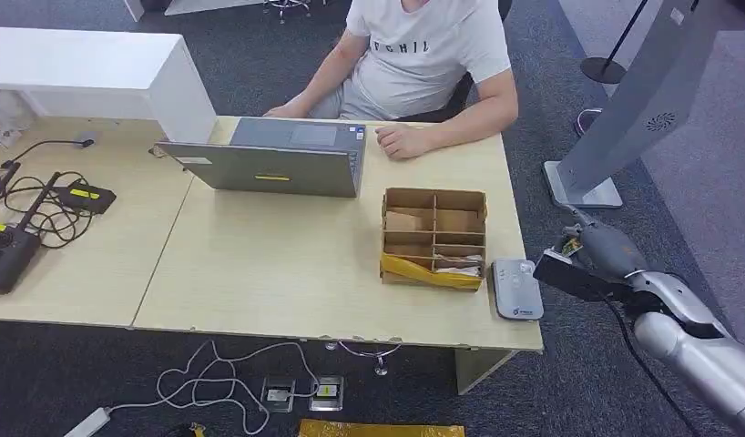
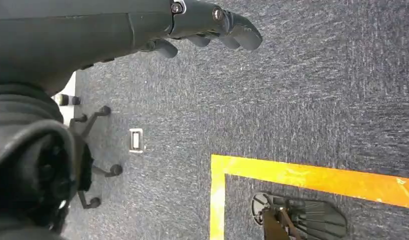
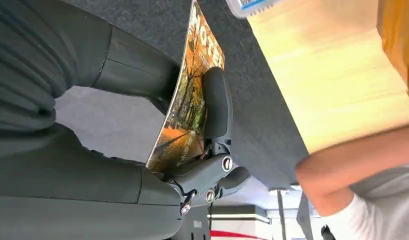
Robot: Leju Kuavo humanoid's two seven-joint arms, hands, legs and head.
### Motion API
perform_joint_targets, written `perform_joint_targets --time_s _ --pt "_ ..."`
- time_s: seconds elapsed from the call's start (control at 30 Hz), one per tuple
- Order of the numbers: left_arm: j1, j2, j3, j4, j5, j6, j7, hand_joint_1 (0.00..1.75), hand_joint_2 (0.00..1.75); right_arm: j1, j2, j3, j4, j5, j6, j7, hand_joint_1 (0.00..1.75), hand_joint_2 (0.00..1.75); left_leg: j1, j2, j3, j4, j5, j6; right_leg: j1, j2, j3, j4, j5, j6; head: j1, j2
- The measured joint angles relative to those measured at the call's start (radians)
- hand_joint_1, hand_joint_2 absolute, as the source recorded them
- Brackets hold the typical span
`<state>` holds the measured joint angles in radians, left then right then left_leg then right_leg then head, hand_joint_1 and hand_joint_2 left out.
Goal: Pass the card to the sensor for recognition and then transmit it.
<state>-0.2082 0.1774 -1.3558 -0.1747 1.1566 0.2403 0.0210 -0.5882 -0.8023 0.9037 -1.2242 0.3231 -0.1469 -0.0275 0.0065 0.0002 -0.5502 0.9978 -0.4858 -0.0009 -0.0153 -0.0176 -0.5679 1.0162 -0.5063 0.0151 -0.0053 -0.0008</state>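
Observation:
My right hand hovers just off the table's right edge, beside the grey card reader lying at the near right corner. It pinches a card printed with an autumn tree scene, held between thumb and fingers; from the head view the card looks like a small colourful patch at the fingers. A corner of the card reader shows past the card's tip. My left hand hangs over dark carpet, its fingers loosely curled with nothing in them.
A cardboard divider box stands left of the reader. A person sits behind the wooden table with a forearm on it, next to a grey laptop. Cables and black devices lie at left. A grey kiosk stand rises at right.

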Motion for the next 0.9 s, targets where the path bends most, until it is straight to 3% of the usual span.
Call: perform_joint_targets --time_s 0.3,0.9 --pt "-0.001 -0.001 0.0 0.0 -0.003 0.01 0.01 0.0 0.0 0.053 -0.005 0.005 -0.019 -0.019 -0.005 0.005 1.75 1.75 0.0 0.0 0.0 0.0 0.0 0.0 0.0 0.0 0.0 0.0 0.0 0.0 0.0 0.0" --pt "-0.001 -0.001 0.0 0.0 -0.002 0.01 0.01 0.0 0.0 0.055 0.009 0.008 -0.016 -0.03 -0.006 -0.008 1.75 1.75 0.0 0.0 0.0 0.0 0.0 0.0 0.0 0.0 0.0 0.0 0.0 0.0 0.0 0.0"
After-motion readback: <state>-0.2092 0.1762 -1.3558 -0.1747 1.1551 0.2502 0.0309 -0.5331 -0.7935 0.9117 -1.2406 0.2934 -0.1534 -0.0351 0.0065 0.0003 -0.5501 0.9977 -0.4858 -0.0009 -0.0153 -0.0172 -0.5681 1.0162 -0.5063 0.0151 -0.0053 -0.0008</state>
